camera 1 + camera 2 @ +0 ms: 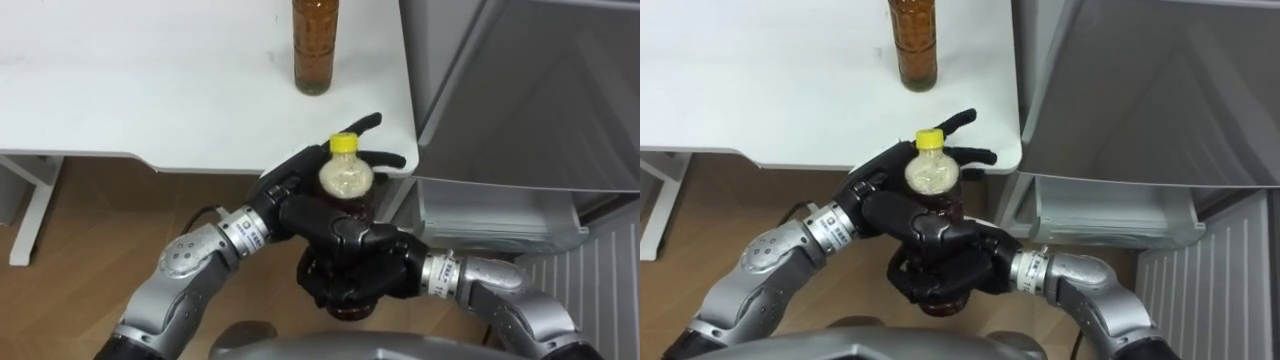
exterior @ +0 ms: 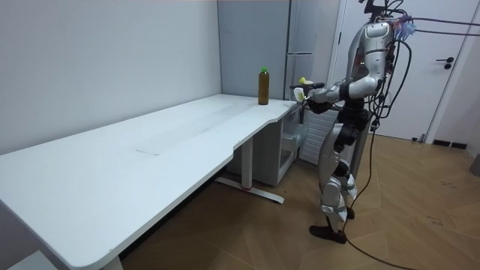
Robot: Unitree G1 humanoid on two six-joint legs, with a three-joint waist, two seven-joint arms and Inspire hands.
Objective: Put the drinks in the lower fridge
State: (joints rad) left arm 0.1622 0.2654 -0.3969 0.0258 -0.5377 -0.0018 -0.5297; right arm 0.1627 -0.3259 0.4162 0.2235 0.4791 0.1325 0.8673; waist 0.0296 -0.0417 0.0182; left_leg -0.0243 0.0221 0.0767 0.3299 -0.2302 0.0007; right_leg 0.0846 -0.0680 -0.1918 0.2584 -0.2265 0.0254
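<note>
A drink bottle [image 1: 346, 176] with a yellow cap and dark contents is held upright in front of my chest, just off the table's corner. My right hand [image 1: 352, 258] is curled round its body from below. My left hand [image 1: 286, 186] lies behind the bottle's neck with straight fingers reaching toward the table's corner. A second bottle [image 1: 314, 45] of amber drink stands on the white table [image 1: 150, 90] near its right edge; the room view shows it [image 2: 263, 86] with a green cap. The fridge's lower compartment [image 1: 495, 218] stands open to my right.
The fridge's grey upper door [image 1: 530, 80] rises right beside the table's corner. A ribbed white panel [image 1: 590, 275] shows at the lower right. In the room view I stand on wooden floor [image 2: 420, 225] at the table's end, facing the fridge [image 2: 300, 45].
</note>
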